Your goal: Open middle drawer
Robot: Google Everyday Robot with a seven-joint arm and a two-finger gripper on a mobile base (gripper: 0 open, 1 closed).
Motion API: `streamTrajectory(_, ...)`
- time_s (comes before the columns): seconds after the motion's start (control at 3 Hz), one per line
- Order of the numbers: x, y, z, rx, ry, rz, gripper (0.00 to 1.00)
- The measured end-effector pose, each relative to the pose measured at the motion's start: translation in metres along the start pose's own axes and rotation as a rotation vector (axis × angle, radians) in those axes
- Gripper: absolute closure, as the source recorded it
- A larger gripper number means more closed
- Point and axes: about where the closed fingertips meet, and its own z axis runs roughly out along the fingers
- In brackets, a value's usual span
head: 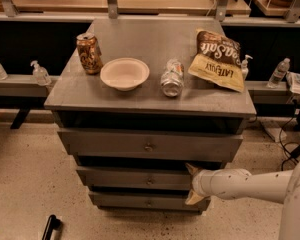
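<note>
The middle drawer (135, 178) is the low grey front with a small round knob (150, 181), second of three in the grey cabinet. It sits a little proud of the cabinet, with a dark gap above it. My gripper (192, 184) comes in from the right on a white arm and is at the drawer's right end. It is open, with one fingertip (191, 168) above the drawer front and the other below it.
The taller top drawer (150, 145) and the lowest drawer (145, 201) also stand slightly out. On the cabinet top are a can (89, 53), a white bowl (124, 74), a lying silver can (172, 77) and a chip bag (217, 59). A black object (51, 226) lies on the floor to the left.
</note>
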Motion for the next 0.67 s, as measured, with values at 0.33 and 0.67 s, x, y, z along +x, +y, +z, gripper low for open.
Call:
streamTrajectory(0.33,-0.0007,0.0007,0.0008,-0.002,-0.001,0.000,0.39)
streamTrajectory(0.67,-0.0014,0.0014,0.0017,-0.003,-0.002,-0.001,0.62)
